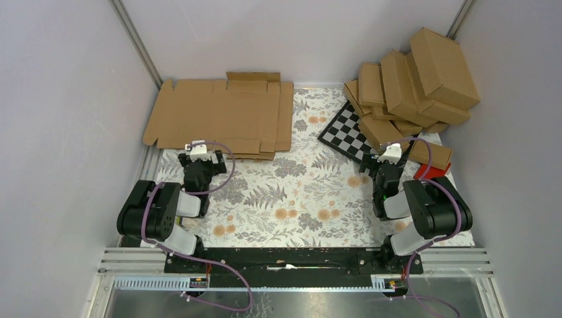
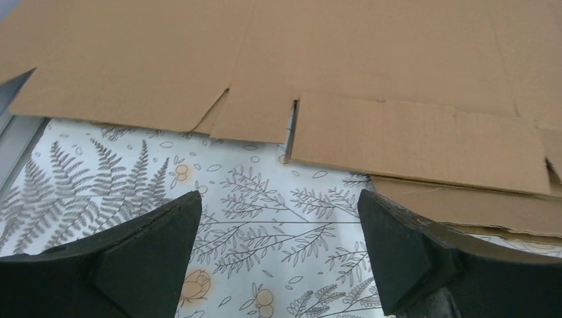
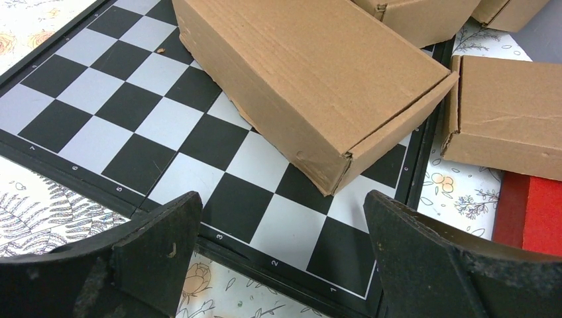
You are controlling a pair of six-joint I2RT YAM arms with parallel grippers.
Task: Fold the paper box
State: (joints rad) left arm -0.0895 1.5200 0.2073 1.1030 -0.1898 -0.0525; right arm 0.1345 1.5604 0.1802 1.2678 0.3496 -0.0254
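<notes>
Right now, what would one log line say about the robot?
paper box: flat, unfolded | left pincer: open, near its edge, not touching | right pincer: open, pointing at checkered board | folding: not started

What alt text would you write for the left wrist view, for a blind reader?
The flat, unfolded paper box lies across the top, on a fern-print tablecloth. The open left gripper is below it, not touching it.

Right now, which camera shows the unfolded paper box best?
The top view: the whole flat paper box shows there, every flap and notch in outline. The left wrist view shows only its near edge, close up. The right wrist view shows none of it, only folded boxes on a checkered board.
</notes>
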